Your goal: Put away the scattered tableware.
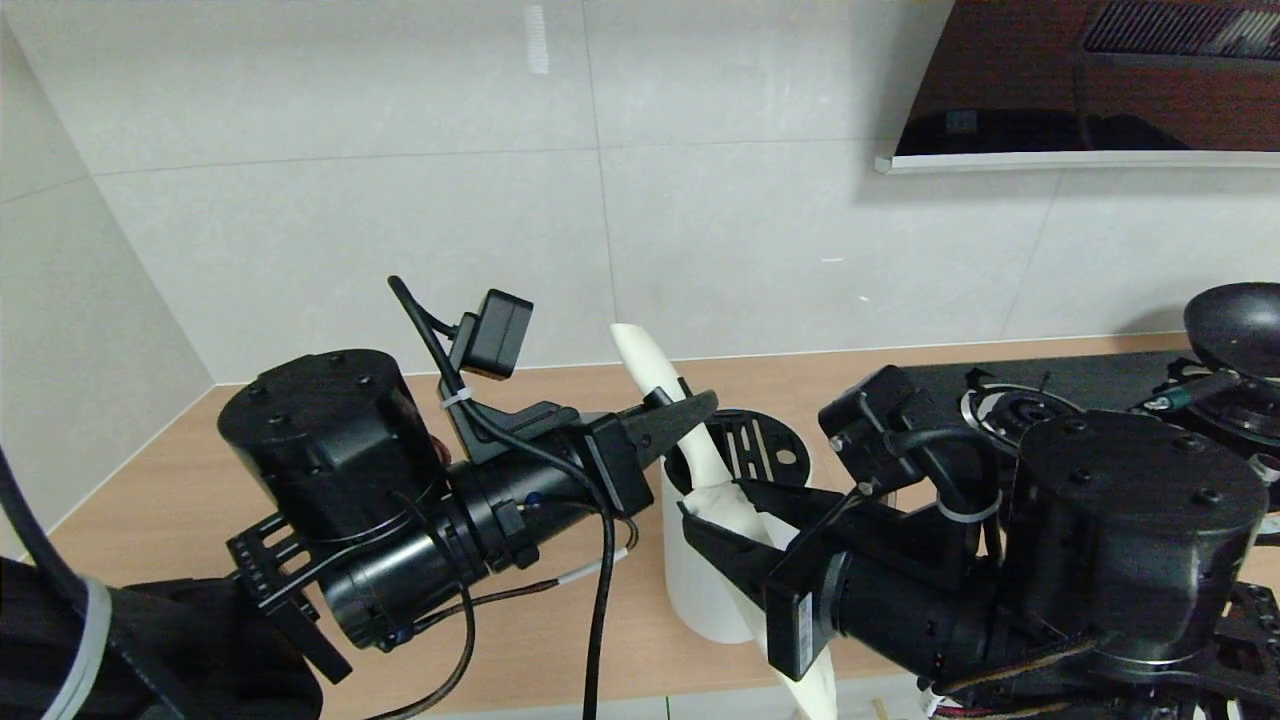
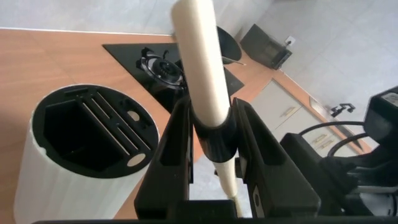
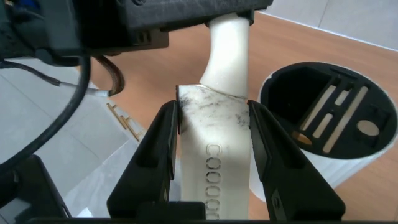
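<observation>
Cream knife (image 1: pixel 640 355) tilted above white utensil holder (image 1: pixel 700 595), left gripper (image 1: pixel 690 415) clamped on handle, right gripper (image 1: pixel 735 515) clamped on blade

This is a kitchen: a wooden counter (image 1: pixel 180 480) runs along a pale tiled wall (image 1: pixel 400 200), with a black gas hob (image 1: pixel 1000 408) set in it, a dark pan (image 1: pixel 1235 315) on the hob, a hood (image 1: pixel 1090 80) above and a white cutlery holder (image 1: pixel 700 590).

holder (image 1: pixel 700 595) on counter (image 1: pixel 180 500), stove (image 1: pixel 1010 400) right behind; knife (image 1: pixel 645 365) above holder
</observation>
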Available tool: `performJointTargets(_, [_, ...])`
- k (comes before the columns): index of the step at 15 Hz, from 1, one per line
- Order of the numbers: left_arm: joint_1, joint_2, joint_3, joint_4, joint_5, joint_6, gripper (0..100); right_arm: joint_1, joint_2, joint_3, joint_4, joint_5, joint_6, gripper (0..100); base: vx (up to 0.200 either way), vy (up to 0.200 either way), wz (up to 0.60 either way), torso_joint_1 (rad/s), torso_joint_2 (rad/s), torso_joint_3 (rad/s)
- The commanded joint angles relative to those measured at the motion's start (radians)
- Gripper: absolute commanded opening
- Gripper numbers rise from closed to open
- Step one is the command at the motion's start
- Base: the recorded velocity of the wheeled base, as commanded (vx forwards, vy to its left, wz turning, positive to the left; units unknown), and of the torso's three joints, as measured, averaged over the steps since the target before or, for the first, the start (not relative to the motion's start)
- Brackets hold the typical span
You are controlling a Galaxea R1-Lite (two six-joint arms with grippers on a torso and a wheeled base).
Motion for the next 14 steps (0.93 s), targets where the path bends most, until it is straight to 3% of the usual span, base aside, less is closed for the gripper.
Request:
performJointTargets(1, [0.0, -0.004, 0.0, 0.0, 0.0, -0.001, 0, 0.001, -0.002, -0.001, -0.001, -0.002, 0.0, 0, 0.0, 0.0, 0.0, 0.0, 0.0, 0.0])
performJointTargets(4, [0.0, -0.007, -0.002, -0.002, 0.0, -0.002, 0, 0.001, 0.0, -0.001, -0.001, -0.002, 0.001, 0, 0.0, 0.0, 0.0, 0.0, 0.0, 0.0])
performJointTargets(5, [0.0, -0.009, -0.002, -0.002, 0.0, -0.002, 0, 0.001, 0.0, -0.001, -0.001, -0.002, 0.003, 100, 0.0, 0.0, 0.0, 0.0, 0.0, 0.0])
performJointTargets(8, [0.0, -0.038, -0.003, -0.002, 0.001, -0.001, 0, -0.007, -0.003, 0.0, -0.003, -0.002, 0.001, 100, 0.0, 0.0, 0.0, 0.0, 0.0, 0.0])
performJointTargets(12, [0.004, -0.141, -0.026, 0.001, 0.001, -0.001, 0, -0.082, -0.082, 0.003, -0.04, 0.001, -0.005, 100, 0.0, 0.0, 0.0, 0.0, 0.0, 0.0])
performJointTargets(14, [0.061, -0.172, -0.079, 0.001, -0.011, 0.05, 0, -0.16, -0.124, -0.001, -0.033, 0.027, -0.019, 100, 0.0, 0.0, 0.0, 0.0, 0.0, 0.0])
